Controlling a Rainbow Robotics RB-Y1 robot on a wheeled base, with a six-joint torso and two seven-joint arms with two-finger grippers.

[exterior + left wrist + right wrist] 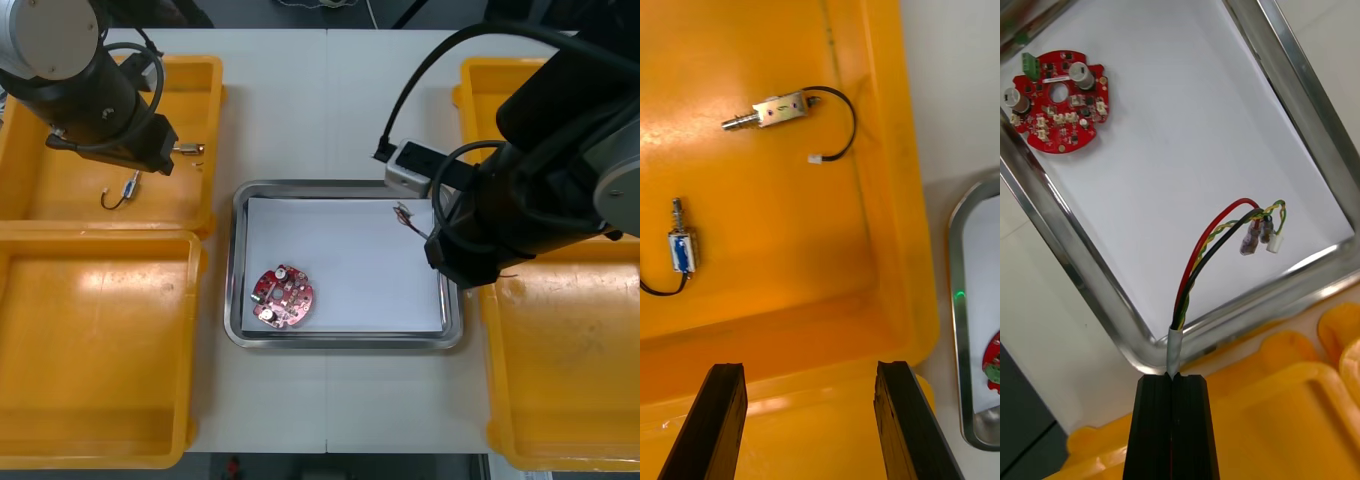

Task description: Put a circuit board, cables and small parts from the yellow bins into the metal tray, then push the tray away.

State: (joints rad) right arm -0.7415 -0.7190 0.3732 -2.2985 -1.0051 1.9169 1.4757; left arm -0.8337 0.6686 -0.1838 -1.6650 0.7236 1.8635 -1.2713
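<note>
Front view, centre-right: right gripper (1172,384), clamped on a cable (410,220), should lower inside the tray (320,187) rim before releasing; left gripper (809,369) hangs open, upper left.

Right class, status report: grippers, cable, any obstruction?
Right gripper jaws shut on red and yellow cable, over metal tray right edge. Left gripper open above far left yellow bin. Circuit board in tray. Nothing blocking.
</note>
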